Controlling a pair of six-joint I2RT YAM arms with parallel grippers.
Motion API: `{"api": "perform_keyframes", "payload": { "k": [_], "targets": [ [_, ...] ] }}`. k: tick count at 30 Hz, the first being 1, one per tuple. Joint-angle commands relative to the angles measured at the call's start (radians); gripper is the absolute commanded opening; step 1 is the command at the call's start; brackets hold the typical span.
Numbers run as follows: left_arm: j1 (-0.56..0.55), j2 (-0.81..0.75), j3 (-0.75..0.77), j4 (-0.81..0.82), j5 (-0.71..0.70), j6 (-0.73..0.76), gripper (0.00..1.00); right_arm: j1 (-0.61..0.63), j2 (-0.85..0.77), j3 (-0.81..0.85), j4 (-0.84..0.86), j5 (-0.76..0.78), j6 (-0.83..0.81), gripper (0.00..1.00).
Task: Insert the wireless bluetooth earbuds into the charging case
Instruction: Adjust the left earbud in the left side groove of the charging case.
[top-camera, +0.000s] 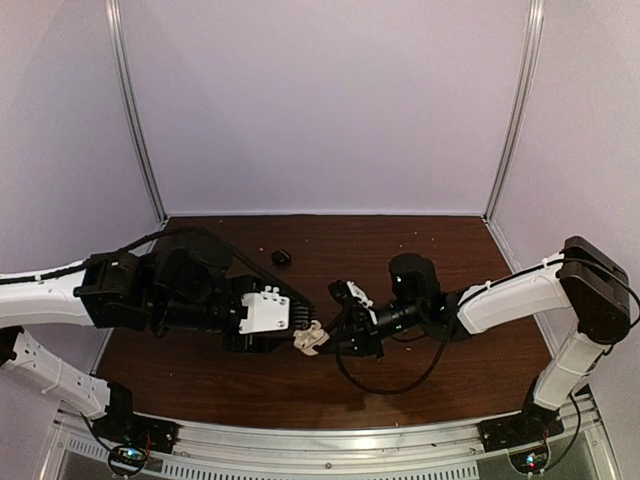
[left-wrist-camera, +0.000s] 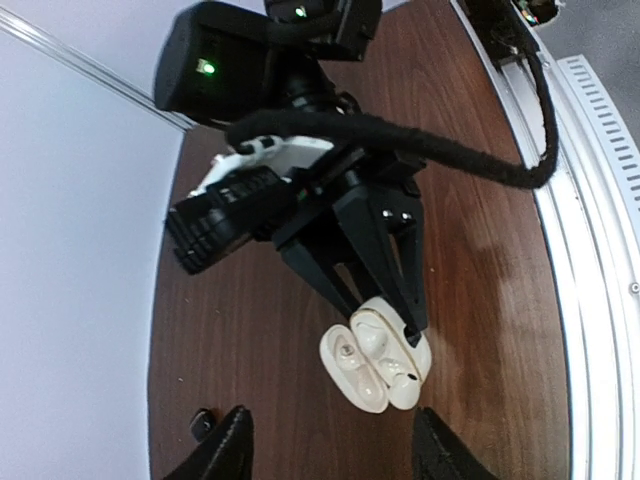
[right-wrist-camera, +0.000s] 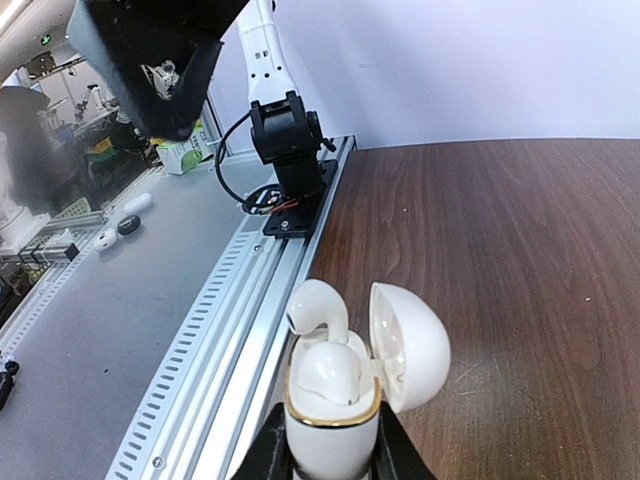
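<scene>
white earbud half in the case, not seated yet
right gripper clamps the open case, the bud's stem poking up out of it; left gripper hangs spread near the case. next, i'd say: press that bud down flush.

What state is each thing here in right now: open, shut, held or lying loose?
right pincer: shut on the white case
left pincer: open, empty
white case: lid open
taller white earbud: sticking up from its slot, seemingly not pushed home
lower white earbud: sunk in its slot
black object: loose on the table; too small to tell more
</scene>
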Motion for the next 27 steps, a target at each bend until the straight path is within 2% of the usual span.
{"api": "perform_keyframes", "payload": {
  "k": [1, 5, 8, 11, 19, 27],
  "targets": [
    [0.043, -0.122, -0.108, 0.256, -0.003, -0.114, 0.62, -0.014, -0.068, -0.022, 0.104, 0.027, 0.028, 0.0],
    [0.144, -0.18, -0.159, 0.366, 0.072, -0.229, 0.7, -0.026, -0.112, -0.038, 0.145, 0.052, 0.04, 0.0],
    [0.227, -0.166, -0.161, 0.401, 0.15, -0.316, 0.7, -0.038, -0.154, -0.054, 0.185, 0.069, 0.077, 0.0],
    [0.288, -0.143, -0.179, 0.468, 0.312, -0.392, 0.69, -0.054, -0.205, -0.069, 0.205, 0.089, 0.096, 0.0],
    [0.333, -0.066, -0.232, 0.699, 0.605, -0.486, 0.68, -0.109, -0.293, -0.099, 0.214, 0.1, 0.118, 0.0],
    [0.348, -0.029, -0.238, 0.785, 0.706, -0.502, 0.64, -0.11, -0.307, -0.069, 0.165, 0.056, 0.1, 0.0]
  ]
}}
